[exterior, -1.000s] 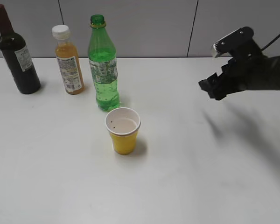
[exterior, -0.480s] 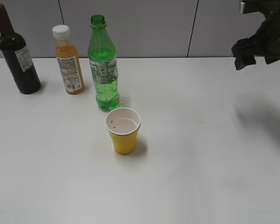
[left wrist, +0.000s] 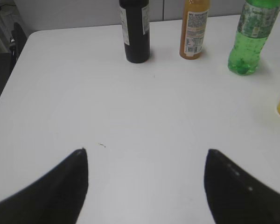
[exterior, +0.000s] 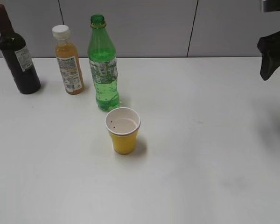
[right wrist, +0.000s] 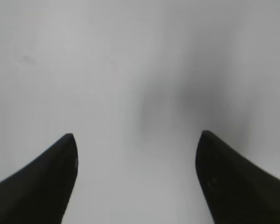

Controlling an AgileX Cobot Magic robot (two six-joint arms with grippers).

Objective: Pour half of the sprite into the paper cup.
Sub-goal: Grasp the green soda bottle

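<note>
Fingers, left gripper (left wrist: 144,186): two dark fingertips spread wide apart with nothing between them, hovering over bare white table (left wrist: 130,107).
Fingers, right gripper (right wrist: 136,179): also spread wide apart and empty; its wrist view shows only blank table below. From the exterior view this gripper (exterior: 272,56) sits high at the far right edge, well apart from every bottle.
Sprite (exterior: 103,63): tall green bottle, upright, neck closed by a green cap, liquid filling roughly its lower half, standing just behind the paper cup.
Paper cup (exterior: 123,130): yellow outside, white inside, upright near the table's middle, just in front of the sprite; whether it already holds any liquid cannot be told.
Risk, knocking: the cup stands close in front of the sprite, so a reach from the front or right could tip the light cup.
Risk, spilling: once the cap is off, a tilted or jerky lift would likely slosh drink onto the table before the neck is over the cup.
Risk, wrong bottle: the orange juice bottle (exterior: 68,60) stands near the sprite's left side and could be bumped or grabbed instead.
Risk, over-pouring: the cup is small, so half the drink may overflow it.
Count, bottles: three, namely the sprite, the juice and a dark wine bottle (exterior: 16,53).
Count, cups: one.
Count, grippers: two.
</note>
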